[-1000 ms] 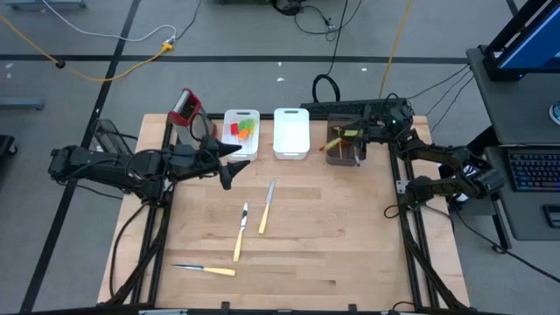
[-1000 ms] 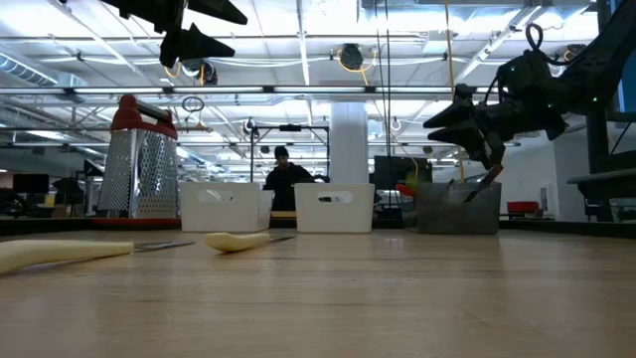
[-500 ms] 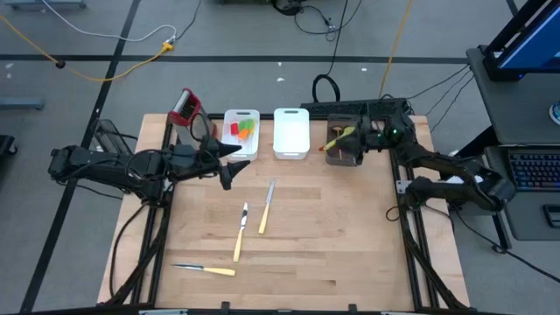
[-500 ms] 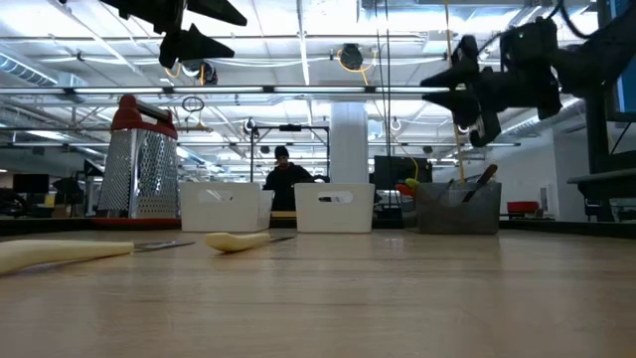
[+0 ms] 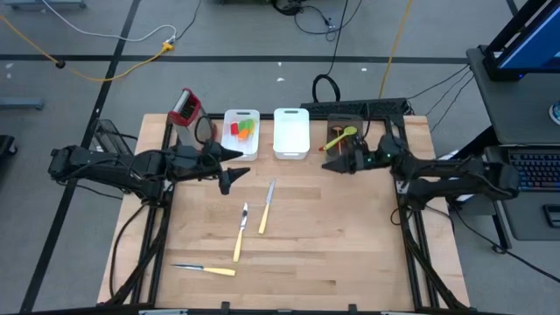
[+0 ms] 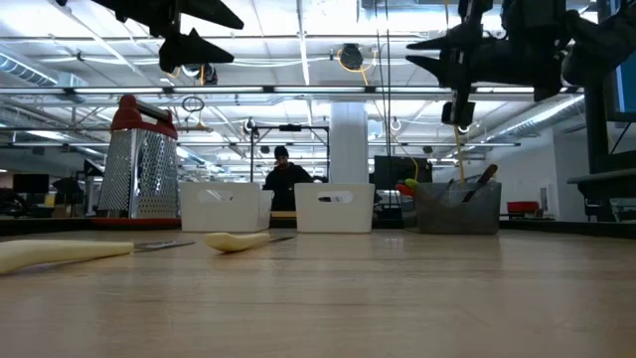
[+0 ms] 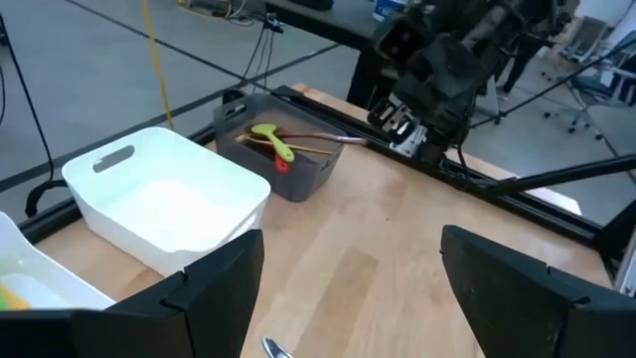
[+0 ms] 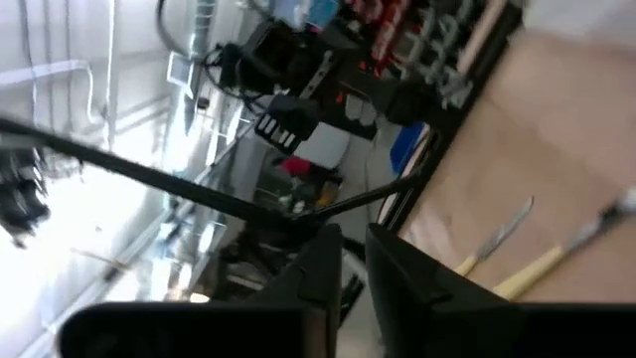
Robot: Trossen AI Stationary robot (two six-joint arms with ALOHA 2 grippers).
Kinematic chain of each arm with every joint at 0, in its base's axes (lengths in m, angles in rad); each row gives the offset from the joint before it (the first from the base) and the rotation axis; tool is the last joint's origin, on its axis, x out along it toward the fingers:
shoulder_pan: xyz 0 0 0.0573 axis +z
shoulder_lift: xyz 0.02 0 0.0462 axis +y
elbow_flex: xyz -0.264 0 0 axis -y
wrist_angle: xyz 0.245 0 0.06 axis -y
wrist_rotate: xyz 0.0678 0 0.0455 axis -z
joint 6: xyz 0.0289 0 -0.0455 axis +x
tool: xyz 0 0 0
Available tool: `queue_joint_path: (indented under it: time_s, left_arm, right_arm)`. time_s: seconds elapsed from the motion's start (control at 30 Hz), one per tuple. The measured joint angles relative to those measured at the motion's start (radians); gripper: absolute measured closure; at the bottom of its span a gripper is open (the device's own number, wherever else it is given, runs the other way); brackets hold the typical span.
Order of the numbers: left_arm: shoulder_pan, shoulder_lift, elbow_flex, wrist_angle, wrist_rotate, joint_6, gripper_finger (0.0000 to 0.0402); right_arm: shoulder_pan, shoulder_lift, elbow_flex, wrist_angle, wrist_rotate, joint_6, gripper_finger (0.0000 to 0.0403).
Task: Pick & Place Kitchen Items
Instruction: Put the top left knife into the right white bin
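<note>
The right gripper (image 5: 337, 165), beside the dark bin (image 5: 344, 140), has its fingers nearly together and empty; the left gripper (image 5: 229, 166) hangs wide apart, holding nothing, near the white bin (image 5: 241, 115); utensils already lie in both bins; three cream-handled knives (image 5: 239, 236) remain on the tabletop (image 5: 350, 245), so roughly partway done.

Raised high over a wooden table (image 6: 397, 298): two dark grippers, left gripper (image 6: 199, 30) and right gripper (image 6: 447, 60); below, steel grater (image 6: 139, 159), two white bins (image 6: 333, 207), cream-handled knives (image 6: 238, 240).
</note>
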Motion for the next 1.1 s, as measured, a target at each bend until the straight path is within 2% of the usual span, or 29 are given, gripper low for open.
queue_joint_path:
  time_s: [0.17, 0.43, 0.63, 0.87, 1.1]
  left_arm:
    - [0.000, 0.000, 0.000, 0.002, 0.000, -0.009, 0.0091]
    - [0.000, 0.000, 0.000, 0.007, 0.000, -0.115, 0.0091]
    - [-0.004, 0.000, 0.000, 0.008, 0.089, -0.176, 0.0091]
    - [-0.077, 0.000, 0.000, -0.051, 0.167, -0.411, 0.0092]
    - [-0.193, 0.013, 0.000, -0.230, 0.160, -0.706, 0.0092]
  right_arm:
    - [0.078, 0.000, 0.000, 0.034, 0.086, -0.206, 0.0397]
    - [0.126, 0.000, 0.000, 0.049, 0.095, -0.544, 0.0401]
    - [0.125, 0.000, 0.000, 0.043, 0.123, -0.565, 0.0391]
    - [0.125, 0.000, 0.000, -0.010, 0.121, -0.570, 0.0389]
    - [0.125, 0.001, 0.000, -0.042, 0.121, -0.571, 0.0391]
